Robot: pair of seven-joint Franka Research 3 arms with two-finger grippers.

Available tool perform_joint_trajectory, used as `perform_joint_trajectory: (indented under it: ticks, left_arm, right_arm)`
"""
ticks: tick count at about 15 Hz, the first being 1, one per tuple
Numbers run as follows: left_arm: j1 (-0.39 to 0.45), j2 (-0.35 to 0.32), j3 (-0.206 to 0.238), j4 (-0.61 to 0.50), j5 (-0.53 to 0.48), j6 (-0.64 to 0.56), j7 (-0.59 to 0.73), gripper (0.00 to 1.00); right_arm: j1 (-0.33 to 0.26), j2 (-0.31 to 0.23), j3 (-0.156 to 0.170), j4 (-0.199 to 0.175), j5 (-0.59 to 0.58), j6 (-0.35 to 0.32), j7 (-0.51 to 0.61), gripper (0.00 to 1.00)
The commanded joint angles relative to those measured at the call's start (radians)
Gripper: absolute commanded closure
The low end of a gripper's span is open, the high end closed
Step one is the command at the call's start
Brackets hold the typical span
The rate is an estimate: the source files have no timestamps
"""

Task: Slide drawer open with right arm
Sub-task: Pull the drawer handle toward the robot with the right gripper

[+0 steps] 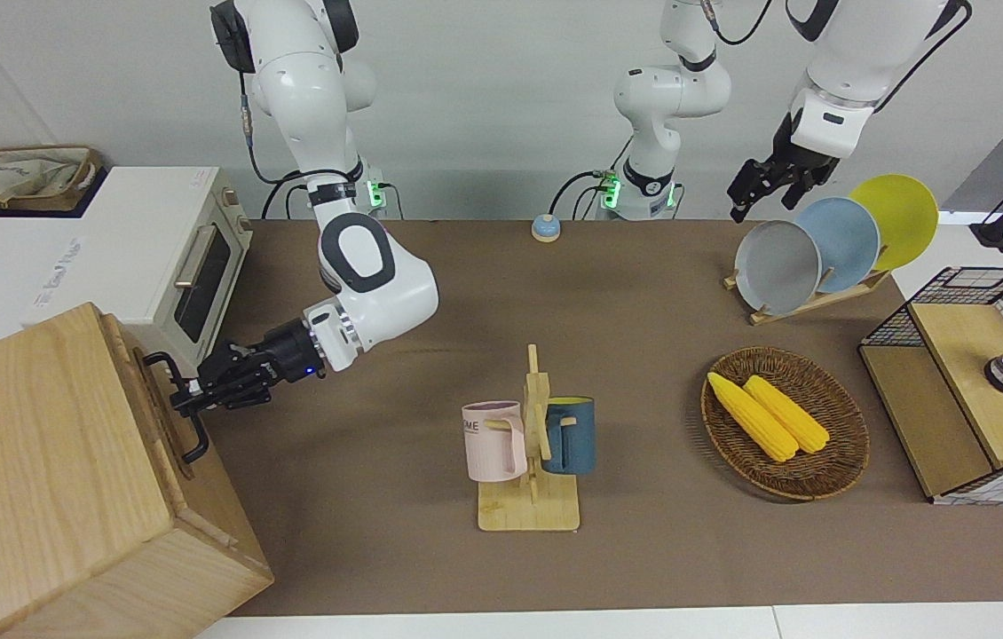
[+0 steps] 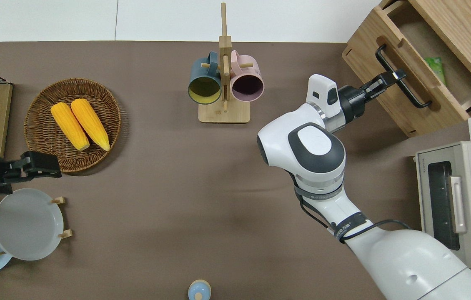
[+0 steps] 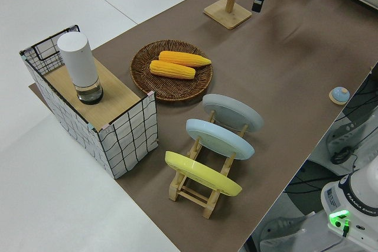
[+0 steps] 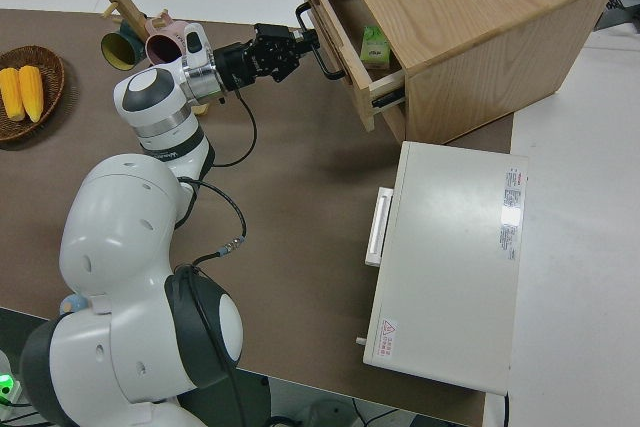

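My right pincer point(image 2: 394, 76) grips the handle point(image 2: 402, 77) of the drawer point(image 2: 427, 62), part-open at the right arm's end of the table point(image 2: 177, 187); pulling off-line could jam it or slip my grip.

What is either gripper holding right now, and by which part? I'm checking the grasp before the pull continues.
The right gripper is shut on the drawer's black bar handle, near its middle. The drawer is partly open. The left arm is parked, holding nothing.
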Motion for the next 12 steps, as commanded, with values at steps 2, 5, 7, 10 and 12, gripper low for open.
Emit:
perform_joint_trajectory:
  ticks: [2,5,7,10,12]
  left_arm:
    - [0.0,-0.008,0.004,0.004,-0.001,-0.015,0.007,0.01]
    - [0.0,-0.008,0.004,0.004,-0.001,-0.015,0.007,0.01]
    - [0.0,-0.008,0.004,0.004,-0.001,-0.015,0.007,0.01]
    - [0.0,-0.008,0.004,0.004,-0.001,-0.017,0.007,0.01]
    - [0.0,-0.008,0.004,0.004,-0.001,-0.015,0.007,0.01]
  right_arm:
    - [0.062,-0.008,0.045,0.017,0.036,-0.109,-0.029,1.0]
    - [0.107,-0.007,0.045,0.017,0.064,-0.167,-0.029,1.0]
    - [0.156,-0.005,0.045,0.028,0.095,-0.204,-0.029,1.0]
    - [0.194,0.001,0.045,0.03,0.107,-0.244,-0.029,1.0]
    - [0.203,-0.001,0.045,0.03,0.121,-0.25,-0.028,1.0]
